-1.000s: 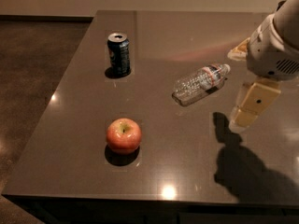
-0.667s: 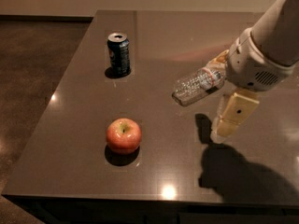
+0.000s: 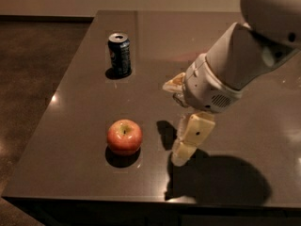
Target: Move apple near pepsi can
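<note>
The red apple [image 3: 124,136], with a yellow-green patch at its stem, sits on the dark table [image 3: 70,102] near the front left. The dark blue pepsi can [image 3: 119,54] stands upright at the far left, well behind the apple. My gripper [image 3: 173,122] hangs just above the table to the right of the apple, apart from it. It is open and empty, with one cream finger [image 3: 190,138] pointing down toward the table and the other [image 3: 173,84] up behind it.
My arm [image 3: 244,55] reaches in from the upper right and covers the middle of the table. The table's left edge and front edge [image 3: 141,199] drop to a brown floor [image 3: 33,79].
My gripper has moved left and toward the front, closing in on the apple. The clear plastic bottle seen before is now hidden behind my arm. Apple and can have not moved.
</note>
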Robot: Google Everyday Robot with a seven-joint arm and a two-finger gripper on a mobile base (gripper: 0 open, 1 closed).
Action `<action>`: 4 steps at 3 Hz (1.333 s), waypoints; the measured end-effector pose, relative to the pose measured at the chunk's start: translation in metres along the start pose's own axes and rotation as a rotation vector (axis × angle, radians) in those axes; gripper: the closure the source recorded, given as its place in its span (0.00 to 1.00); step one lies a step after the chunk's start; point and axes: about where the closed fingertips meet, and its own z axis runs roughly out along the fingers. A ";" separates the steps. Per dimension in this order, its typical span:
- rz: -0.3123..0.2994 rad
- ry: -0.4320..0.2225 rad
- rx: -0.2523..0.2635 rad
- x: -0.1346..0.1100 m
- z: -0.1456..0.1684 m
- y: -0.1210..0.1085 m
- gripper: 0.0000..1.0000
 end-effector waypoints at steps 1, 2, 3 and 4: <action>-0.052 -0.040 -0.028 -0.023 0.030 0.006 0.00; -0.066 -0.054 -0.041 -0.035 0.053 0.007 0.00; -0.064 -0.052 -0.042 -0.046 0.068 0.006 0.00; -0.040 -0.048 -0.045 -0.050 0.078 0.003 0.22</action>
